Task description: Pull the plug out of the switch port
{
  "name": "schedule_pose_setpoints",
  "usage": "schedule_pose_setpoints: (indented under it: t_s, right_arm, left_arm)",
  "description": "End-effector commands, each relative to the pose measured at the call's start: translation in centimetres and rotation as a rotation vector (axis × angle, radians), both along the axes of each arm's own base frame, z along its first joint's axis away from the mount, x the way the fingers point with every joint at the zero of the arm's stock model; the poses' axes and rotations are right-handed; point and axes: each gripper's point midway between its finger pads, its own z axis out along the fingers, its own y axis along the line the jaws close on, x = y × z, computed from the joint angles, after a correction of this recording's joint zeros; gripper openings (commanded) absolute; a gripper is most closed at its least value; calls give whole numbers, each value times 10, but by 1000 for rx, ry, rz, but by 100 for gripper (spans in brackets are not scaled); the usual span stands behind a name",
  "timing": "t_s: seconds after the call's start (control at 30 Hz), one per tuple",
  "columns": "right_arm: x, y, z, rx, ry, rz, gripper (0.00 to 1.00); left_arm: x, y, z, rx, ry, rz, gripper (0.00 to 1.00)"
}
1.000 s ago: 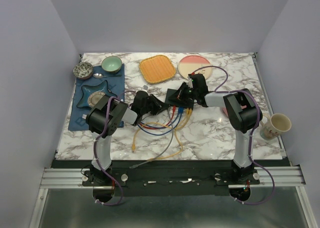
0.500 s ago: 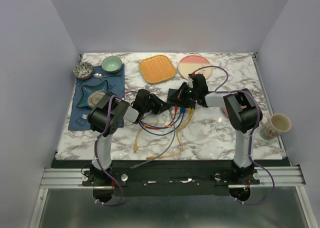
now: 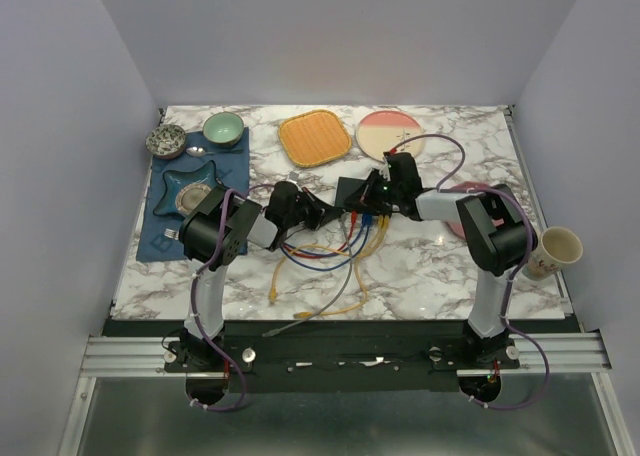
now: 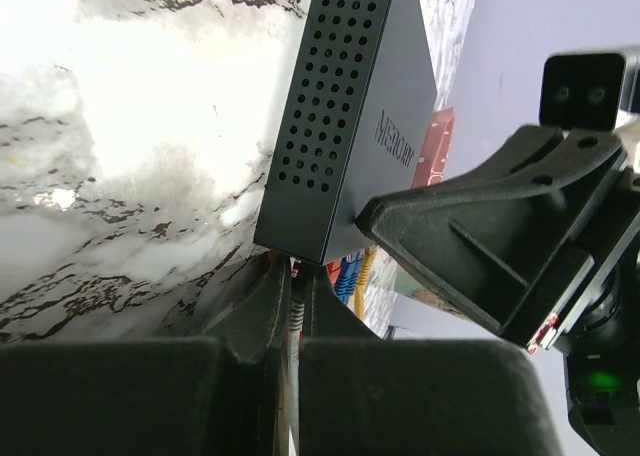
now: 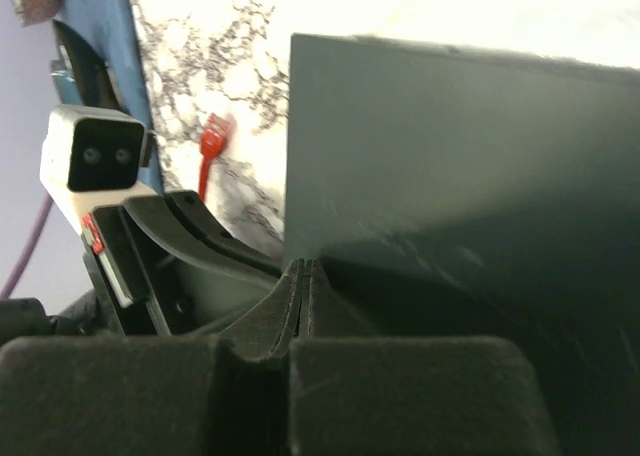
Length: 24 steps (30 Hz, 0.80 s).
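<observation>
Centrally on the marble table (image 3: 430, 266) lies the switch (image 3: 355, 189), which I judge light and rigid. Its grey plug (image 4: 293, 314) looks small, stiff and latched, best pinched at the boot. My left gripper (image 4: 290, 276) is clamped on it, and my right gripper (image 5: 303, 271), fully closed, touches the switch's edge.

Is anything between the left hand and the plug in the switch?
Nothing visible. The left hand is shut on the grey cable right at the switch port edge, and the right hand touches the switch.
</observation>
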Motion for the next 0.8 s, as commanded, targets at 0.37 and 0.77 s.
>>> schedule_pose_setpoints:
  t_s: [0.37, 0.77]
  right_arm:
    - [-35, -17, -27, -218, 66, 12, 1]
    - [-15, -15, -32, -271, 86, -11, 1]
  left_arm:
    - [-63, 30, -91, 202, 287, -40, 0]
    - [-85, 34, -92, 228, 305, -124, 0]
